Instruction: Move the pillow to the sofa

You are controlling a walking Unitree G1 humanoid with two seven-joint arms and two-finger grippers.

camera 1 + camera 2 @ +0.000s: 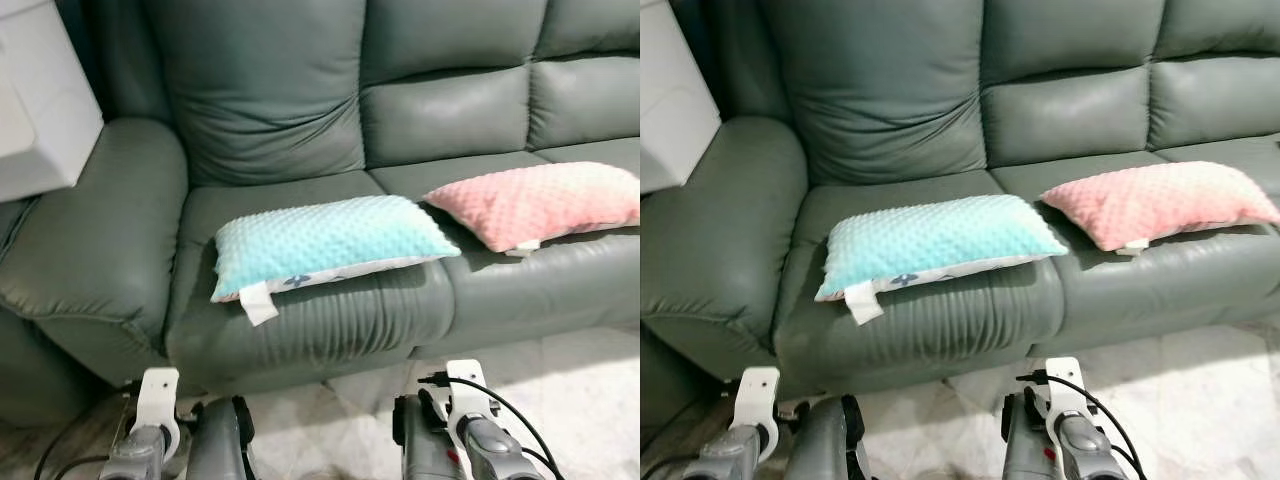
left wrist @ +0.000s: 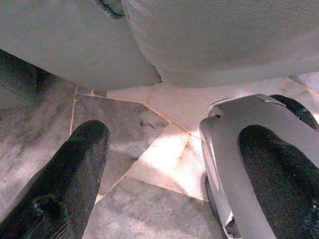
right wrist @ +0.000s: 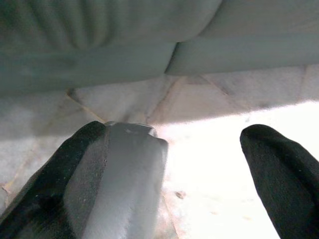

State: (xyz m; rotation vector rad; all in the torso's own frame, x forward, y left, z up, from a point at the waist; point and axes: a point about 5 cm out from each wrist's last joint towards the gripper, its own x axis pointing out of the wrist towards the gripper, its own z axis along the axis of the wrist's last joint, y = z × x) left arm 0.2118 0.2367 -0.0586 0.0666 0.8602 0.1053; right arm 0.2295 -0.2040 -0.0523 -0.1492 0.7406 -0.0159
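Left eye view: a grey-green leather sofa (image 1: 300, 120) with two pillows lying on its seat cushions.
Pillow position: the blue pillow (image 1: 325, 243) lies flat on the left seat cushion, near its front edge, above and beyond both arms and well apart from either gripper.
Pillow look: pale turquoise, dotted bumpy fabric on top, a white underside with a dark printed pattern, and a white tag (image 1: 257, 302) hanging over the cushion's front at its near left corner.
Second pillow: a pink pillow (image 1: 535, 203) of the same dotted fabric lies on the next cushion to the right, apart from the blue one.
Arms: the left arm (image 1: 150, 430) and right arm (image 1: 470, 425) hang low in front of the sofa base, over the floor.
Left gripper (image 2: 164, 169): fingers (image 2: 65, 184) spread apart, nothing between them; pale stone floor tiles (image 2: 164, 154) and the sofa's underside lie beyond.
Right gripper (image 3: 199, 169): fingers (image 3: 284, 174) spread apart, nothing held; brightly lit floor and the sofa's lower front edge lie beyond.
Left armrest: a white box-like object (image 1: 35, 100) stands beside and above it.
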